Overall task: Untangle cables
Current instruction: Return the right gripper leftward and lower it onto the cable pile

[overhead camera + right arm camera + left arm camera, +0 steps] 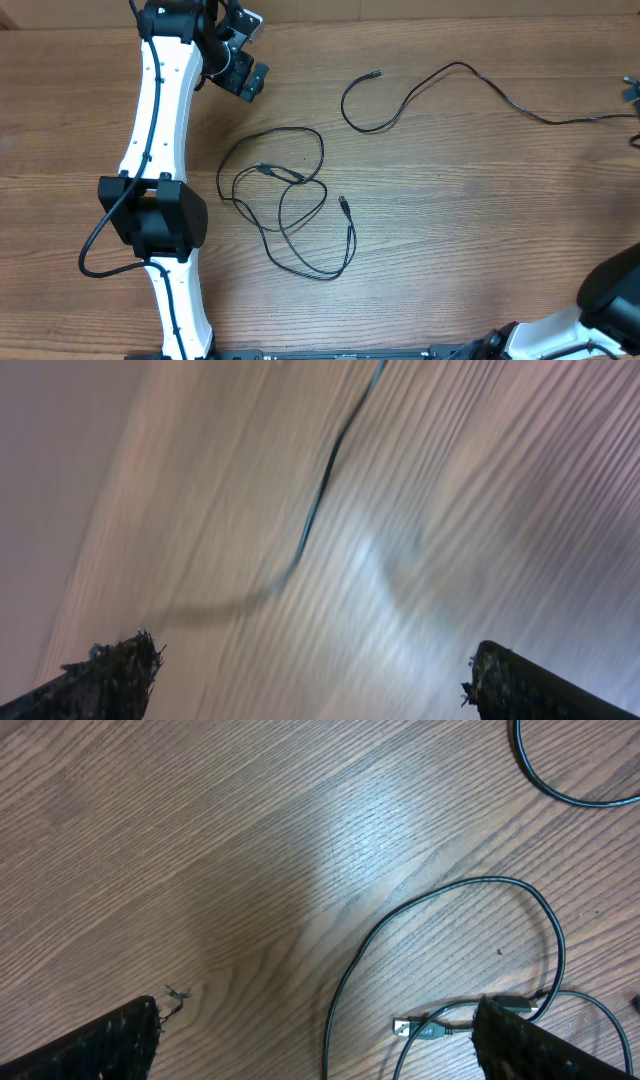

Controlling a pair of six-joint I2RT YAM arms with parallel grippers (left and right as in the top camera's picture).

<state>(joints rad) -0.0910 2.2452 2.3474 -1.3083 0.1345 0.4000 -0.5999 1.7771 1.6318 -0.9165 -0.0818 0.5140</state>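
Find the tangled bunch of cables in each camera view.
Overhead: tangled cables at the picture's centre.
Left wrist: lower right, loops arching over a silver plug.
Right wrist: not identifiable; only one blurred cable.
Shared landmark: the wood-grain table; the plug also shows overhead.

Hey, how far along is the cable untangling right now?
Done: one cable lies on its own toward the far right, apart from the rest. In hand: nothing; the left gripper and right gripper are both open and empty. Left: the tangled cables in the middle cross each other in overlapping loops and need separating.
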